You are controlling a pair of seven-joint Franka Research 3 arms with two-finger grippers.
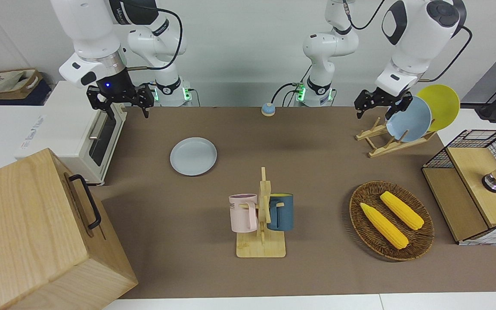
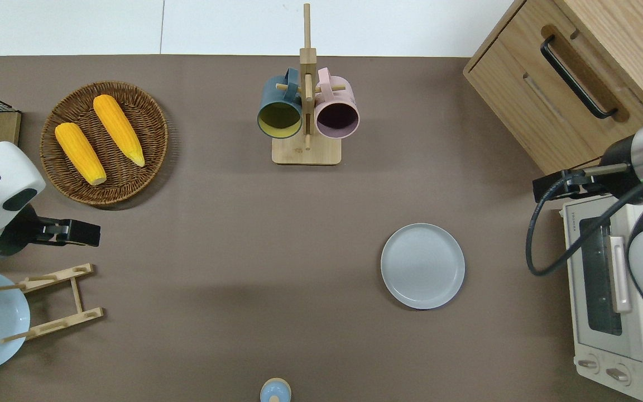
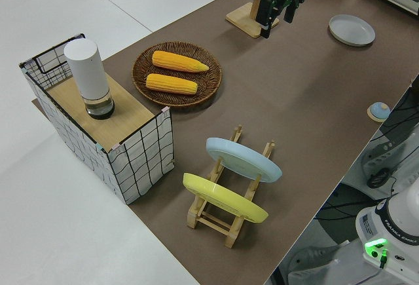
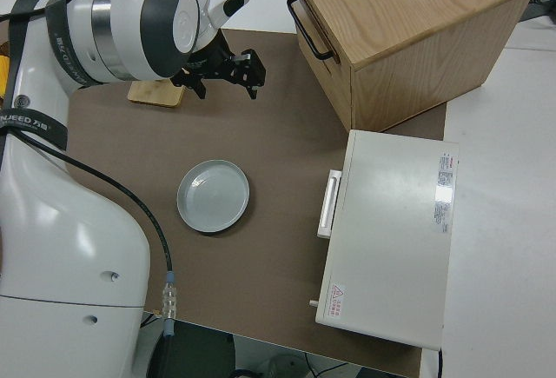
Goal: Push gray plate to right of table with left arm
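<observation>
- The gray plate (image 2: 422,266) lies flat on the brown table (image 2: 243,234), toward the right arm's end, with bare table all round it and nothing touching it.
- The left arm's jaws (image 2: 84,233) hang in the air over bare table at the left arm's end, well apart from the gray plate, which lies across the table toward the right arm's end from them.
- Under and beside these jaws: the wooden plate rack (image 2: 53,301) lies just nearer to the robots, and the wicker basket (image 2: 148,120) with two corn cobs (image 2: 118,129) lies farther from the robots.
- The rack holds a sky-blue plate (image 1: 409,119) and a yellow plate (image 1: 439,105); in the front view the left jaws show close beside the sky-blue plate's rim.
- The left jaws are spread wide.
- The right arm is parked; its jaws (image 1: 121,98) stand spread and hold nothing.
- The mug stand (image 2: 306,120) with a dark blue mug and a pink mug stands farther from the robots than the gray plate.
</observation>
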